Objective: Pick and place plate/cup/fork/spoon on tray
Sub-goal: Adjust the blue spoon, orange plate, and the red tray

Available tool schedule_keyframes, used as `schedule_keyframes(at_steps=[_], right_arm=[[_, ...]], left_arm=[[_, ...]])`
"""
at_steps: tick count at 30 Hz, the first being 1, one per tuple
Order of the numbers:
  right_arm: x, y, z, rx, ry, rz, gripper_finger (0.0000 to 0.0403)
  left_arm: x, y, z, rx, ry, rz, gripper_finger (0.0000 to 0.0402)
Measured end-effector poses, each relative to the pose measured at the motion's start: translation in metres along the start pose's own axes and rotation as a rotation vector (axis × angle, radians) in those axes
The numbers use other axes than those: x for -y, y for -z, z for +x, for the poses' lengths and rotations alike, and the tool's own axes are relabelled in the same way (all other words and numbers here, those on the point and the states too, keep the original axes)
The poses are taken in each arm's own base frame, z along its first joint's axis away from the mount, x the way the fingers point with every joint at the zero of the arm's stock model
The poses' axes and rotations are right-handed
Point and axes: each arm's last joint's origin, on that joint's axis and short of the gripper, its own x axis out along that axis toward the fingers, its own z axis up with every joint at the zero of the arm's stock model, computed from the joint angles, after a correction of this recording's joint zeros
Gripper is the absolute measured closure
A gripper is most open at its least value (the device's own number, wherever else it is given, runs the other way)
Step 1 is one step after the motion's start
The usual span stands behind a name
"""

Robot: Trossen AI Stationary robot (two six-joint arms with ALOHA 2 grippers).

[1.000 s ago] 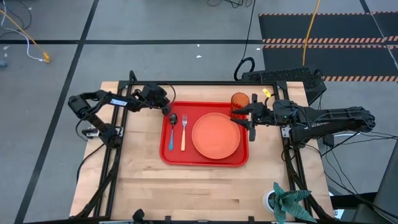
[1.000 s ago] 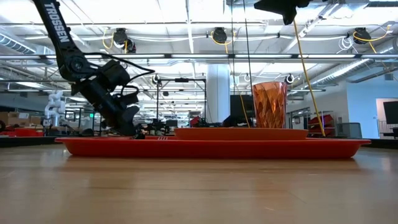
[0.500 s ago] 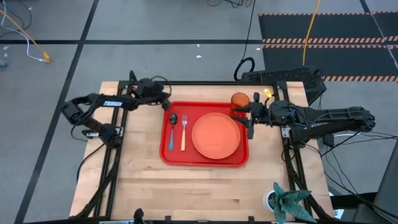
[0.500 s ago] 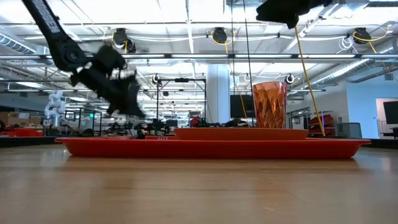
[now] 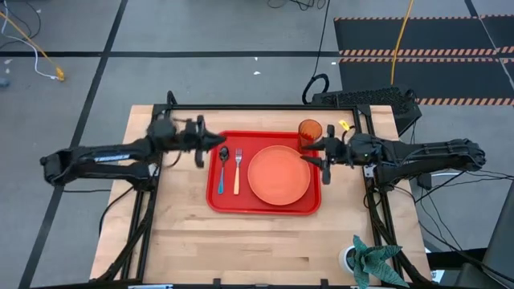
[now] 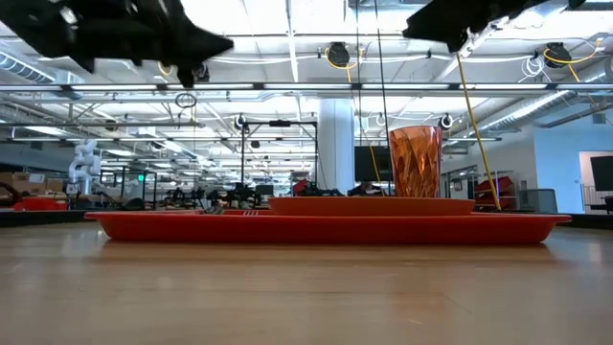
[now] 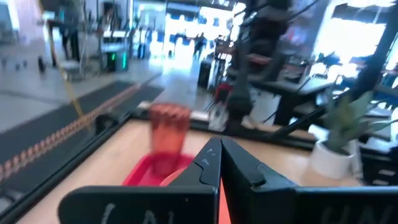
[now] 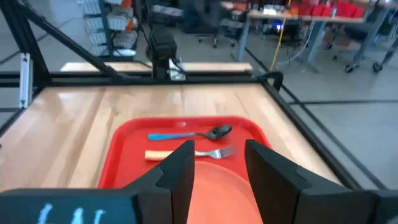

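A: Starting at the left of the high view, where is the left hand [image 5: 201, 150]?

B: Just off the left edge of the tray [image 5: 265, 207], above the bare surface [image 5: 177, 233]. Its wrist view shows the fingers pressed together with nothing between them.

A: And the task's things?

B: All on the tray. The spoon [image 5: 222, 169] lies at the left, the fork [image 5: 238, 169] just beside it, the plate [image 5: 279, 174] in the middle, and the cup [image 5: 310, 131] upright in the upper right corner.

A: The right hand [image 5: 323, 159]?

B: At the tray's right edge, fingers parted and empty, above the plate's rim.

A: So what makes a good finish?

B: I judge the placing done; both arms should lift clear and pull outward without clipping the cup.

A: What does one view add?

B: The low view [image 6: 330, 228] shows that the cup stands straight and both hands are high above the tray. The right wrist view shows the spoon's bowl and the fork's tines pointing the same way.
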Motion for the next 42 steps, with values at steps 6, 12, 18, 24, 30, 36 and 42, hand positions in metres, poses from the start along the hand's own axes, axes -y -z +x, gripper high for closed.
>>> schedule_keyframes(at_steps=[6,12,18,24,30,36,42], right_arm=[[0.002,-0.007,-0.030,0.079,-0.018,-0.017,0.0266],[0.008,0.006,-0.062,0.060,-0.019,0.041,0.0266],[0.010,0.055,-0.070,0.177,-0.023,0.074,0.0266],[0.012,0.085,-0.081,0.362,-0.024,0.158,0.0266],[0.014,0.087,-0.086,0.402,-0.012,0.178,0.0266],[0.014,0.091,-0.085,0.365,-0.012,0.187,0.0266],[0.013,0.098,-0.082,0.327,-0.012,0.179,0.0266]], left_arm=[[0.042,-0.003,-0.026,0.000,-0.100,0.038,0.0397],[0.057,0.005,-0.058,-0.136,-0.214,0.061,0.0394],[0.060,0.025,-0.077,-0.049,-0.195,0.101,0.0398],[0.054,0.065,-0.089,0.078,-0.191,0.069,0.0392],[0.049,0.084,-0.096,0.066,-0.207,0.029,0.0398],[0.049,0.084,-0.099,0.068,-0.195,0.012,0.0384],[0.049,0.084,-0.099,0.067,-0.179,0.016,0.0398]])
